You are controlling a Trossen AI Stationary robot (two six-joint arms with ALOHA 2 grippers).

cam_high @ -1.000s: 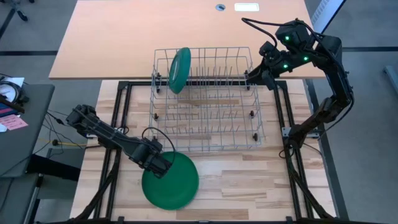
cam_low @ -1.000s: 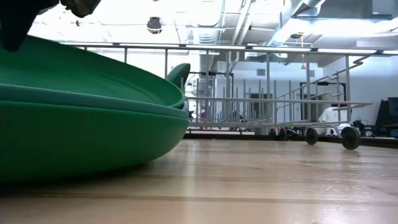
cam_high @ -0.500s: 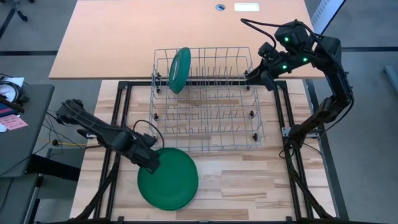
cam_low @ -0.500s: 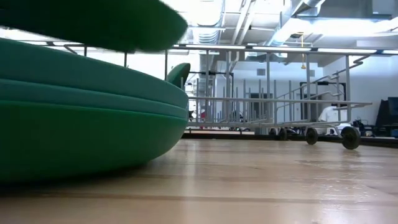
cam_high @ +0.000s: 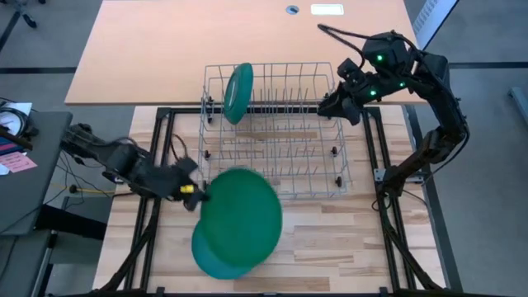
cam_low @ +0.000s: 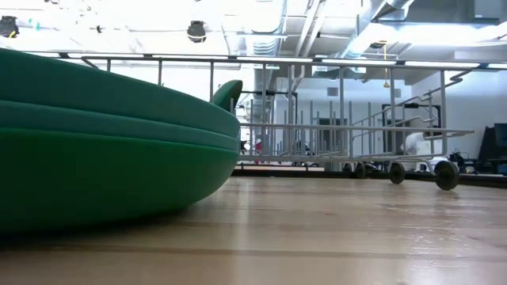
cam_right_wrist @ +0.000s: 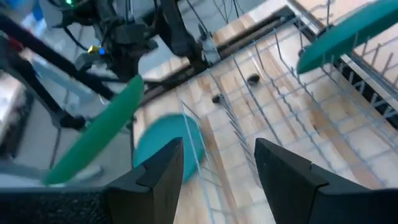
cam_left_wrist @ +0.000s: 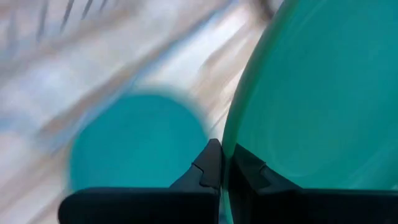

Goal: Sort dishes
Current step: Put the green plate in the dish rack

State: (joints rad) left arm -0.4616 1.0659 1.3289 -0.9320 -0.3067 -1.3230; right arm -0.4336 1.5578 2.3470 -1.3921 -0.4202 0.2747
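Dishes were split three ways: a green plate (cam_high: pixel 242 216) hung clear of the table, pinched by its rim in my left gripper (cam_high: pixel 195 192), whose fingers (cam_left_wrist: pixel 210 168) were clamped together on that edge; a stack of teal plates (cam_high: pixel 216 257) lay on the near left of the wooden table (cam_high: pixel 330 239); and one teal plate (cam_high: pixel 238 92) stood upright in the far left corner of the wire dish rack (cam_high: pixel 276 132). My right gripper (cam_high: pixel 328 106) waited with its fingers (cam_right_wrist: pixel 163 167) apart, holding nothing, at the rack's far right corner. To do this step well, I judged the held plate needed turning on edge and lining up with a slot between the tines, near the one already standing, before lowering. A rim pinch is a weak hold, so a slow swing seemed wise. In the way stood the rack's near wall, which the plate had to clear, and the upright tines, which could catch its rim.
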